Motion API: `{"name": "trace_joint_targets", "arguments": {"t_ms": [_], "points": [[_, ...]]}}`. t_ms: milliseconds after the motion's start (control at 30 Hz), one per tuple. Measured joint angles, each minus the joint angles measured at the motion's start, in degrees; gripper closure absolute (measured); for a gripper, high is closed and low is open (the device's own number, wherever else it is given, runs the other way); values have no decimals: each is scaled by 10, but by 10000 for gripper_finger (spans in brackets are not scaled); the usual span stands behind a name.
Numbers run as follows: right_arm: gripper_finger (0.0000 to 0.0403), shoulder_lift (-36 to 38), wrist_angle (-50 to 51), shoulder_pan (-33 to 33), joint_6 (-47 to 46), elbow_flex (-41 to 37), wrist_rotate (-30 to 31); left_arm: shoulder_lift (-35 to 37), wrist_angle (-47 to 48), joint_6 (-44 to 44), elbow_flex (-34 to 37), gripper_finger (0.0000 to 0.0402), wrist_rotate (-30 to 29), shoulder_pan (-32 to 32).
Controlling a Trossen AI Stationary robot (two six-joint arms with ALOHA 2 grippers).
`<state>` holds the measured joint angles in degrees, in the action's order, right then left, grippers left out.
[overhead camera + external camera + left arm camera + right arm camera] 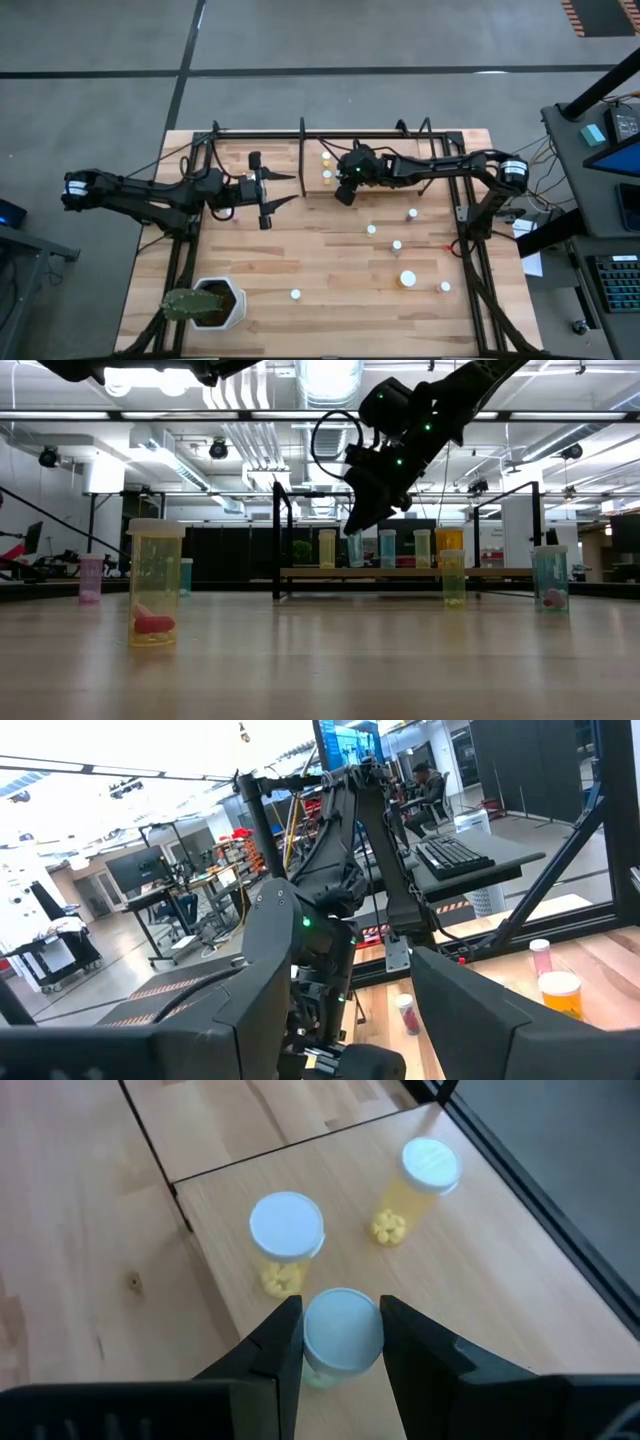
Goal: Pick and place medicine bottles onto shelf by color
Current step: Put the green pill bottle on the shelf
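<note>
Right gripper [341, 1342] jaws part open above pale-capped teal bottle [342, 1324] on light-wood shelf [480, 1280]; we lower straight, clearing two yellow bottles [287, 1240] just ahead (left gripper [268, 190] jaws apart, idle).

Evenly lit from above, soft shadows. Glare from ceiling lights [330, 375] in low view; nearest bottle [154, 583] soft; blown-out background in left wrist view.

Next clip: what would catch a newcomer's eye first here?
Most likely the right gripper over the shelf, its fingers part open above a pale-capped bottle just beside two yellow bottles already standing there. Next, the left gripper hanging open above the table's left half, holding nothing. More bottles lie scattered over the right half, and a white plant pot sits at the near left.
</note>
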<state>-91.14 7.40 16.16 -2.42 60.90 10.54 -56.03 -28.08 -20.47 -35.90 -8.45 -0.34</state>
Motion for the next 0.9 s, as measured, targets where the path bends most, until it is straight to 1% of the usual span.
{"name": "trace_joint_targets", "arguments": {"t_ms": [333, 700, 900], "points": [[289, -1, 0, 0, -1, 0, 0, 0, -3, 0, 0, 210, 0, 0], [223, -1, 0, 0, -5, 0, 0, 0, -5, 0, 0, 210, 0, 0], [214, -1, 21, 0, 0, 20, 0, 0, -5, 1, 0, 210, 0, 0]]}}
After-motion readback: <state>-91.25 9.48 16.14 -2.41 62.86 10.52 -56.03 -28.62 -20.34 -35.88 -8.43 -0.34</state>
